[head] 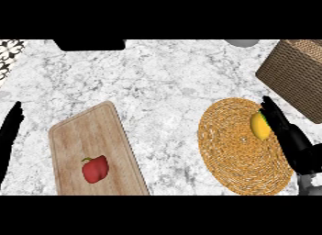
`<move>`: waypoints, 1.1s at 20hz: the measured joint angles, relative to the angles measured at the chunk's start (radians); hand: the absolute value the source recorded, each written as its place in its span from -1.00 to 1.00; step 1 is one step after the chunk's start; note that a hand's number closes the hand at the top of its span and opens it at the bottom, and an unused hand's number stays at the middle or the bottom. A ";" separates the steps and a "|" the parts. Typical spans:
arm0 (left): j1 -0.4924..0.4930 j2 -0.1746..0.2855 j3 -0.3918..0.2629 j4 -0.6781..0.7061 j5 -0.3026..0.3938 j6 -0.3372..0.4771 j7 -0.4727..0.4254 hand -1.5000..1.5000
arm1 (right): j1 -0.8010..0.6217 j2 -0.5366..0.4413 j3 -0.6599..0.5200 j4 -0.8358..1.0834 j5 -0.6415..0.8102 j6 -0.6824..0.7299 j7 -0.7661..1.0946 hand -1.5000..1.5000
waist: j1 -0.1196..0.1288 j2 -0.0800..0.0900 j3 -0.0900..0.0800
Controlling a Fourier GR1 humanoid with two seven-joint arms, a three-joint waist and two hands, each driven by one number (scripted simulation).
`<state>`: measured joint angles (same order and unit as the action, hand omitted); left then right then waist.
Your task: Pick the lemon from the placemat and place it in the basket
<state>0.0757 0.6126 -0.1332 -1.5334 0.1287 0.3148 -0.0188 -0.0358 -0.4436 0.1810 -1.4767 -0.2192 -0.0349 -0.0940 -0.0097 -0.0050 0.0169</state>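
The lemon (pixel 260 125) lies on the round woven placemat (pixel 234 151), at about 1 o'clock from the mat's middle and close to its rim. The placemat sits on the marbled bench (pixel 163 82) at roughly 4 o'clock in the head view.

The right hand (pixel 292 137) comes in from the lower right and lies over the placemat's 3 o'clock edge. Its fingers (pixel 275 114) are straight and point towards 11 o'clock. They run along the lemon's 3 o'clock side, right against it as far as one can see (the exact contact line is hard to make out). The hand is released, with nothing curled round the fruit.

The basket (pixel 298 78), brown and woven, stands at 1 o'clock from the placemat, turned at an angle and cut off by the view's right edge. It is apart from the mat, and its near corner is not far from the fingertips.

The left hand (pixel 2 147) rests at 9 o'clock by the view's left edge, fingers up and relaxed, holding nothing.

A wooden cutting board (pixel 89 137) lies at 8 o'clock, slightly tilted, with a red pepper (pixel 95 169) on it towards its 6 o'clock end. At 12 o'clock a black object (pixel 89 44) and a grey one (pixel 241 42) are cut off by the top of the view.
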 measured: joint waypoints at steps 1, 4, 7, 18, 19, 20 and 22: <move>-0.009 -0.006 -0.004 -0.011 -0.005 -0.006 0.005 0.00 | -0.003 -0.002 -0.016 0.010 -0.007 0.011 -0.011 1.00 | 0.002 0.001 -0.003; -0.064 -0.024 -0.024 -0.037 0.009 -0.058 -0.015 0.00 | -0.050 -0.042 -0.092 0.059 -0.057 0.073 -0.048 1.00 | 0.004 0.005 -0.010; -0.134 -0.058 -0.064 -0.068 0.037 -0.115 -0.025 0.00 | -0.122 -0.103 -0.142 0.083 -0.072 0.146 -0.114 1.00 | 0.000 0.009 -0.012; -0.237 -0.126 -0.103 -0.030 0.086 -0.234 -0.037 0.00 | -0.183 0.072 0.023 0.066 0.299 -0.153 -0.180 -1.00 | 0.005 0.004 -0.018; -0.239 -0.129 -0.099 -0.024 0.088 -0.234 -0.039 0.00 | -0.185 0.052 0.021 0.050 0.337 -0.183 -0.141 -1.00 | 0.001 0.003 -0.019; -0.240 -0.122 -0.090 -0.029 0.093 -0.239 -0.034 0.00 | -0.188 0.035 0.020 0.039 0.378 -0.214 -0.101 -1.00 | 0.001 0.001 -0.019; -0.237 -0.123 -0.089 -0.031 0.093 -0.238 -0.030 0.00 | -0.210 -0.023 0.009 0.005 0.451 -0.246 0.003 -1.00 | -0.005 -0.002 -0.021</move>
<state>-0.1612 0.4896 -0.2223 -1.5640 0.2215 0.0763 -0.0490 -0.2459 -0.4667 0.1898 -1.4718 0.2323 -0.2812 -0.0915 -0.0145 -0.0073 -0.0037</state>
